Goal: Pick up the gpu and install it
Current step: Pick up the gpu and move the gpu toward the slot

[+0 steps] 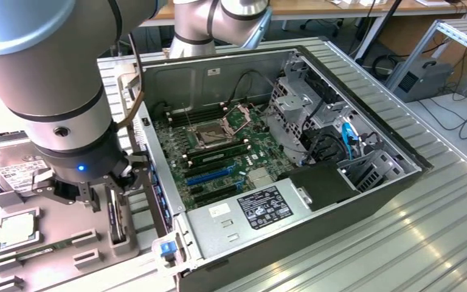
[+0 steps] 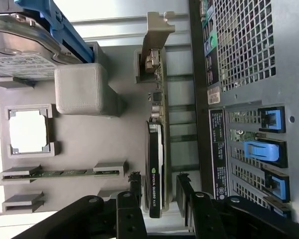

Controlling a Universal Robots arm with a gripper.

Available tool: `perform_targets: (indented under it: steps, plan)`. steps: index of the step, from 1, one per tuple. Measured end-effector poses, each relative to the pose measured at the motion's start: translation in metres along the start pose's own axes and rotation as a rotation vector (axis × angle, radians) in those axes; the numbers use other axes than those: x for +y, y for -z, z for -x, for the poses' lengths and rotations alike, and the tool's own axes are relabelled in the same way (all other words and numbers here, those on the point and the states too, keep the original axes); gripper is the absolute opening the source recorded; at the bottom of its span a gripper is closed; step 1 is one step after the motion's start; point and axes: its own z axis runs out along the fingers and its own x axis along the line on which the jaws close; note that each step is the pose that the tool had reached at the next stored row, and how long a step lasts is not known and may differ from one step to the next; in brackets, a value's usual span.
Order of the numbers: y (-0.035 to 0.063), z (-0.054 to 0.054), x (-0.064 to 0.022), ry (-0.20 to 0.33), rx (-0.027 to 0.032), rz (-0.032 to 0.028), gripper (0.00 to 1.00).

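The pincer (image 1: 107, 193) hangs spread in the lower left of the exterior frame. Its fingers (image 2: 134, 186) straddle one end of the gpu (image 2: 157, 149) with a gap on each side, so it grips nothing. The single gpu stands on edge in a slot of the grey tray (image 2: 89, 144). Its tan bracket (image 2: 159, 30) is at the end away from the pincer.

The tray also carries one silver hard drive (image 2: 20, 50), one square processor chip (image 2: 27, 130) in a frame, and one narrow green memory stick (image 2: 65, 174).

Just beside the tray, filling the middle of the exterior frame, lies one computer case (image 1: 396, 158) with its side off. Tray and case rest on a ribbed metal counter (image 1: 379, 249). Beyond it, in the upper right, are a floor with loose cables and a metal frame, and a wooden desk runs along the top edge.

The wrist view gives the white lettering on the card's dark edge and the case's perforated rear panel with three blue latches (image 2: 264, 152). The exterior view gives the case's inside: one motherboard (image 1: 217, 152), one labelled power supply (image 1: 245, 216) and one blue cable (image 1: 349, 137).
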Motion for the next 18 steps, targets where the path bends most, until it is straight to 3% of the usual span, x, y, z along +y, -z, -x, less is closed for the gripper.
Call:
perform_targets:
  steps: [7,11,18]
  plan:
    - [-0.0169,0.000,-0.0007,0.000,0.0000,-0.0001,0.42]
    - [-0.0205,0.000,-0.0007,0.000,0.0001,-0.0002,0.42]
    - [-0.0237,-0.002,0.0134,0.000,0.0000,0.0001,0.42]
